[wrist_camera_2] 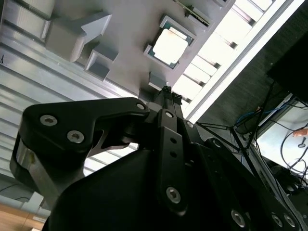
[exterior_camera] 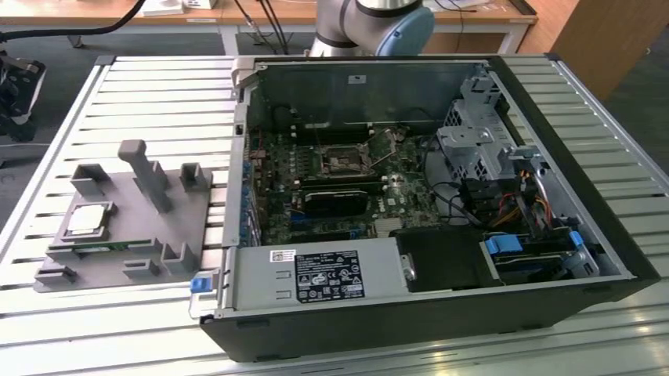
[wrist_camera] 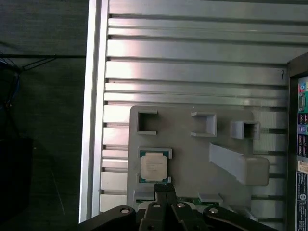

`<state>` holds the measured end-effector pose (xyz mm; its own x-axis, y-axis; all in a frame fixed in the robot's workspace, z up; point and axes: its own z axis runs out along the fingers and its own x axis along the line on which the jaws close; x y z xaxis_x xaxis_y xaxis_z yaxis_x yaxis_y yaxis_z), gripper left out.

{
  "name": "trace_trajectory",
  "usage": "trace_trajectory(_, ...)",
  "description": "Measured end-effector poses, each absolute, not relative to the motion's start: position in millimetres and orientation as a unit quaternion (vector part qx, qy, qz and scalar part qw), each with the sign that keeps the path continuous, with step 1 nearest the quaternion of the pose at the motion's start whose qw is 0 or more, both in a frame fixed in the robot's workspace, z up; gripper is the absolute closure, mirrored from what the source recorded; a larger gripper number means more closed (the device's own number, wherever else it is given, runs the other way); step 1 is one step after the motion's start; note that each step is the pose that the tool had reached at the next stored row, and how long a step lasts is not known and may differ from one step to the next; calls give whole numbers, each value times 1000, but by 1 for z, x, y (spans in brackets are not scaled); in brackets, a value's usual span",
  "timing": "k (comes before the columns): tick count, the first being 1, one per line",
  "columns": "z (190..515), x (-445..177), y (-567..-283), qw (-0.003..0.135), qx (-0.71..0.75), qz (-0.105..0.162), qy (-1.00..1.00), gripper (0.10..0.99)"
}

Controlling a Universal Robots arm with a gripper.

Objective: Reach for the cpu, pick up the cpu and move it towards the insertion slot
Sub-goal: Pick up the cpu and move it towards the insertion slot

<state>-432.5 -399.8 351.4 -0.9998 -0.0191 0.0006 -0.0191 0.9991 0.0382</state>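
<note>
cpu (wrist_camera: 154, 166): shiny silver metal top | holder (wrist_camera: 192, 159): matt grey plastic, smooth | desk (wrist_camera: 192, 62): ribbed brushed metal, glinting | tool (wrist_camera: 165, 188): matt black, bright screw heads | computer case (exterior_camera: 356, 86): dull grey sheet metal | insertion slot (exterior_camera: 342, 160): silvery metal frame

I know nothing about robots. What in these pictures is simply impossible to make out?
- Exterior view: the arm is cut off by the top edge, so its upper part is out of frame.
- Exterior view: the insertion slot is too small to tell whether its frame is latched.
- Second wrist view: glare whitens the top of the cpu, hiding any detail.
- First wrist view: the claw covers most of the green memory stick.
</note>
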Motion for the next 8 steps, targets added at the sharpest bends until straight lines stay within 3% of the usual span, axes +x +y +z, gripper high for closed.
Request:
trace_trajectory(6,346,-433,-402,0,10,-19,-1000,980)
trace_trajectory(8,344,-434,-403,0,10,-19,-1000,918)
